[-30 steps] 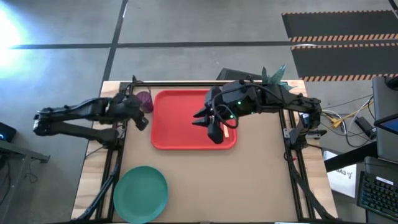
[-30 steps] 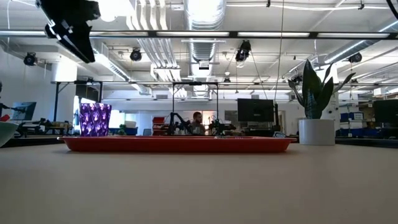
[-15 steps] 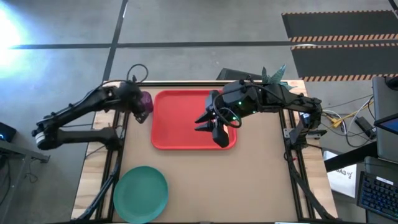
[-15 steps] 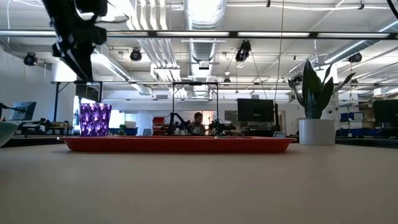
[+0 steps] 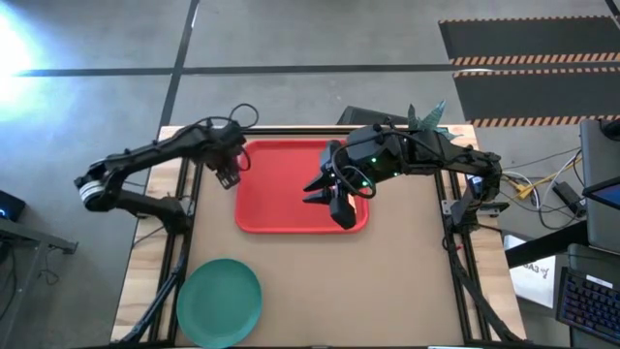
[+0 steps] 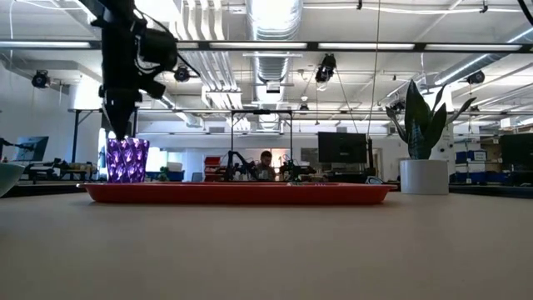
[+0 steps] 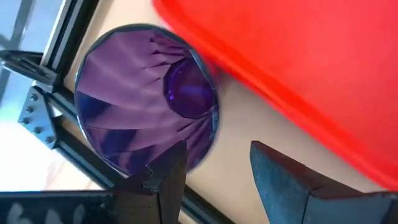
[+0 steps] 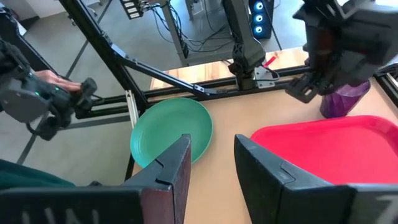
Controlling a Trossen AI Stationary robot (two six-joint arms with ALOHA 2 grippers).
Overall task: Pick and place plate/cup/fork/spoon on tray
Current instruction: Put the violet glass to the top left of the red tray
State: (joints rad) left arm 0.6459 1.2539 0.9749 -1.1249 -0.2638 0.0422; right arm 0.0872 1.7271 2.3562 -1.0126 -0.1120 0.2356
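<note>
Cup (image 7: 146,112) beneath parted left jaws

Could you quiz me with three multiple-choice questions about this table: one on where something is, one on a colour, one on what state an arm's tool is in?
1. Where is the plate?
A. On the tray
B. On the table's near left corner, off the tray
C. Under the plant

2. What colour is the cup?
A. Purple
B. Yellow
C. White

3. How is the left tool?
A. Shut on the cup
B. Open, over the cup
C. Shut on the plate

Answers:
1. B: the high view shows the plate well clear of the tray.
2. A: the cup is purple in the low view.
3. B: in the left wrist view the left tool has its fingers apart, above the cup beside the tray. The right tool, also open, hangs over the tray.
</note>
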